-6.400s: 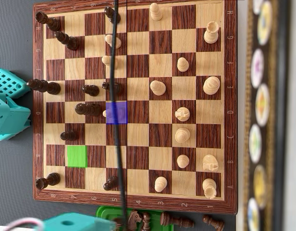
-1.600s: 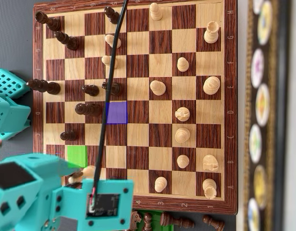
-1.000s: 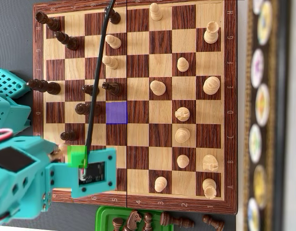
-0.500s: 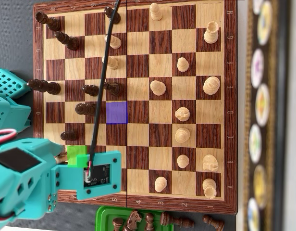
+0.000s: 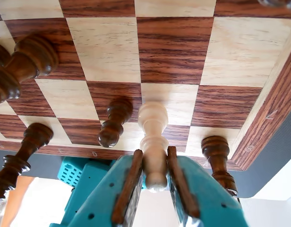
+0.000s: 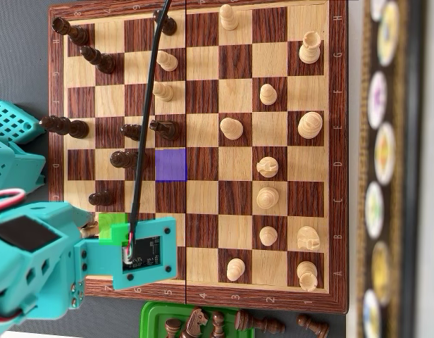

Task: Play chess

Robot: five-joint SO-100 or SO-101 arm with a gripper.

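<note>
In the overhead view, the teal arm point(image 6: 76, 257) covers the chessboard's point(image 6: 203, 232) lower left corner, hiding most of the pincer and of whatever it holds. A black cable point(image 6: 148, 105) crosses several squares and partly masks a dark piece point(image 6: 166, 24) at the top. The green tray point(image 6: 157, 317) and its captured dark pieces point(image 6: 196, 324) are cut off by the bottom edge. In the wrist view, a dark piece point(image 5: 11, 71) runs off the left edge, and the pale pawn's point(image 5: 153, 142) head sits partly hidden between the pincer point(image 5: 155, 182) fingers.

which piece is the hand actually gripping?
The light pawn held between the hand's wood-lined fingers in the wrist view. It is the only light piece there; the dark pawn beside it stands free on the board.
</note>
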